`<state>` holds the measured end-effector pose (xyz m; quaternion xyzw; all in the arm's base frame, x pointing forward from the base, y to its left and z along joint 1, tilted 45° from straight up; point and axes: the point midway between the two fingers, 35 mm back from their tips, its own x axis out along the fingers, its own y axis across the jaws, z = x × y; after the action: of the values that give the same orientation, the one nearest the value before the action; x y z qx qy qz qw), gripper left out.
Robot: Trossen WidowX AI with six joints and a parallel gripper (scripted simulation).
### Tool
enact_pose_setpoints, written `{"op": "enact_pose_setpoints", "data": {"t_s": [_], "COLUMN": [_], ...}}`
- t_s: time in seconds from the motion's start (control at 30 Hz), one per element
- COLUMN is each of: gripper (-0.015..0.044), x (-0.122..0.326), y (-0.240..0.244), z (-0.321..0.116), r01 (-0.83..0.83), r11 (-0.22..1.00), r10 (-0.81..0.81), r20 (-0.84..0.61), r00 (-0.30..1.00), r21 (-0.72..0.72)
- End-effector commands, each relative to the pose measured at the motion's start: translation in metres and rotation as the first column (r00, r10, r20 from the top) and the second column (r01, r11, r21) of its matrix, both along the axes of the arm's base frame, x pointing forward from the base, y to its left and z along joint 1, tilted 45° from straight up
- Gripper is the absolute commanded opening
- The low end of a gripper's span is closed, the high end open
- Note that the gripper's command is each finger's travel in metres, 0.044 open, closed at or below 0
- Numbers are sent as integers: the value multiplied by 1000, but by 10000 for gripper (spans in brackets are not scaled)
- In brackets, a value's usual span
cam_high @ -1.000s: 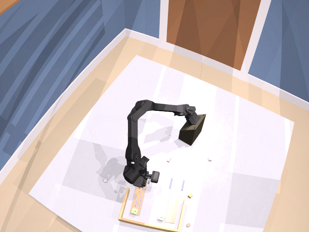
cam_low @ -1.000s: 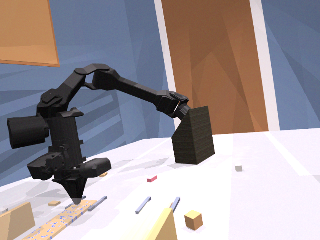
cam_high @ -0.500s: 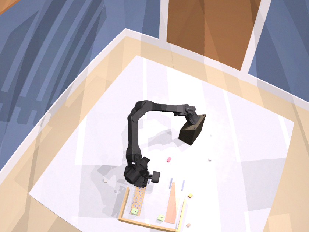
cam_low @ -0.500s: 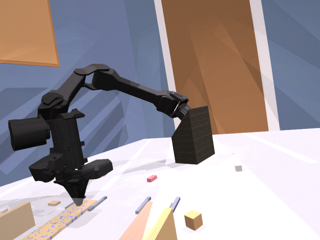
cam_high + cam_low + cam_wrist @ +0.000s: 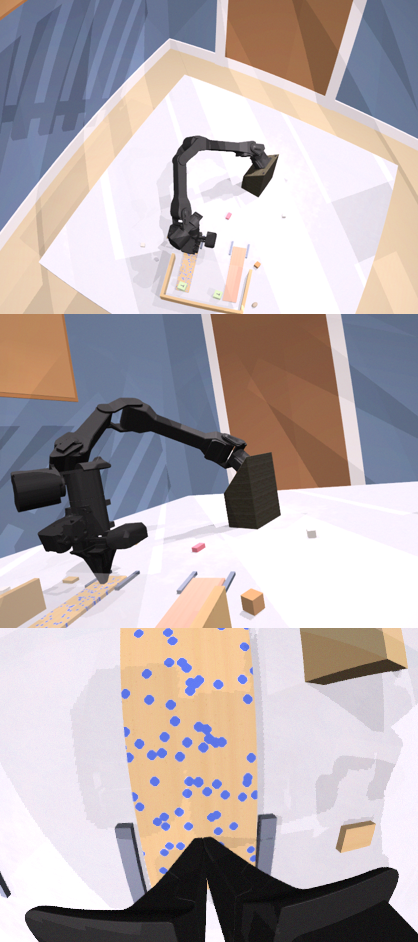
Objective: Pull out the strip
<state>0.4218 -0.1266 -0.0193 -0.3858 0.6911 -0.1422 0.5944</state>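
A blue-speckled wooden strip (image 5: pixel 188 270) (image 5: pixel 75 606) (image 5: pixel 200 713) lies at the left inside the frame. A green cube (image 5: pixel 182 286) marked with a dark T rests on its far end from the arm. A second green cube (image 5: pixel 217 294) with a similar mark sits between the strips, beside the plain salmon strip (image 5: pixel 235 273) (image 5: pixel 192 597). My gripper (image 5: pixel 102 581) (image 5: pixel 203 845) is shut and empty, pointing down over the speckled strip's arm-side end. Whether the tips touch the strip is unclear. In the top view the arm hides the fingertips.
A three-sided wooden frame (image 5: pixel 202 303) (image 5: pixel 347 653) surrounds the strips' outer ends. Slate rails (image 5: pixel 127 580) (image 5: pixel 266 843) flank the speckled strip; others (image 5: pixel 231 247) (image 5: pixel 230 580) flank the salmon one. An orange cube (image 5: pixel 257 264) (image 5: pixel 253 601), a pink block (image 5: pixel 228 215) (image 5: pixel 198 547) and a tan block (image 5: pixel 70 579) (image 5: pixel 357 836) lie outside.
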Motion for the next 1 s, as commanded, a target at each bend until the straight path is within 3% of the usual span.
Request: {"op": "enact_pose_setpoints", "data": {"t_s": [0.0,0.97], "gripper": [0,0], "x": [-1,0], "y": [0,-3], "z": [-2,-3], "r01": [-2,-2], "r11": [1000,1000], "r10": [2,2], "r20": [-6,-6], "r00": [1000,1000], "r21": [0,0]}}
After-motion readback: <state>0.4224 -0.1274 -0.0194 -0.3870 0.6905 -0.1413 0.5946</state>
